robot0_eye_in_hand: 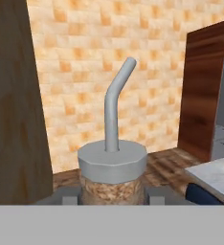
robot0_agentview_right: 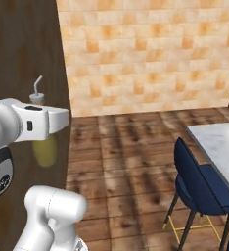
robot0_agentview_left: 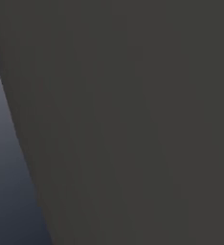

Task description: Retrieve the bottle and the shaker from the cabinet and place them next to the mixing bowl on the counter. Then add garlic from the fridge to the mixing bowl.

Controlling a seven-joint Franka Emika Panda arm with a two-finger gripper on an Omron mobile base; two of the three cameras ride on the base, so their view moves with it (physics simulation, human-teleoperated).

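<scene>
One item in hand: the bottle (robot0_eye_in_hand: 112, 165) sits between my fingertips (robot0_eye_in_hand: 66, 195), gripper (robot0_eye_in_hand: 111, 196) closed on its neck just under the grey cap, spout (robot0_eye_in_hand: 115, 103) upright. In the right base view its olive body (robot0_agentview_right: 44, 149) hangs below my wrist, close against the brown cabinet (robot0_agentview_right: 23, 59) side.

Risks, as I judge them: a neck grip lets the heavy body swing and slip; a sweep toward the marble counter (robot0_agentview_right: 219, 142) could clip the cabinet edge or the blue chair (robot0_agentview_right: 199, 186).
</scene>
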